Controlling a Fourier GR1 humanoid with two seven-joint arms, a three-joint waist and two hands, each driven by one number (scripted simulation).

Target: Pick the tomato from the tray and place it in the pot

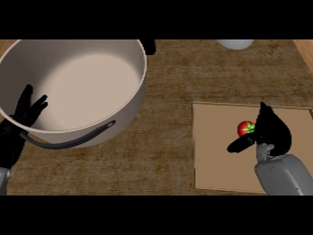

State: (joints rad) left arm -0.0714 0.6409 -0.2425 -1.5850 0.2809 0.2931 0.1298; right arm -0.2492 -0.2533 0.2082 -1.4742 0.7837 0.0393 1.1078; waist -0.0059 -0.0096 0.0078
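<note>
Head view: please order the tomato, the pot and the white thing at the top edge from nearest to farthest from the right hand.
1. Tomato, on the tray, beside the right hand.
2. White thing, at the top edge.
3. Pot, far left.

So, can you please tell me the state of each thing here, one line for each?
Tomato: on the tray, not lifted.
Tray: flat on the counter.
Pot: upright, nothing visible inside.
Right hand: at the tomato, fingers not closed around it.
Left hand: open, resting by the pot's rim.
</note>
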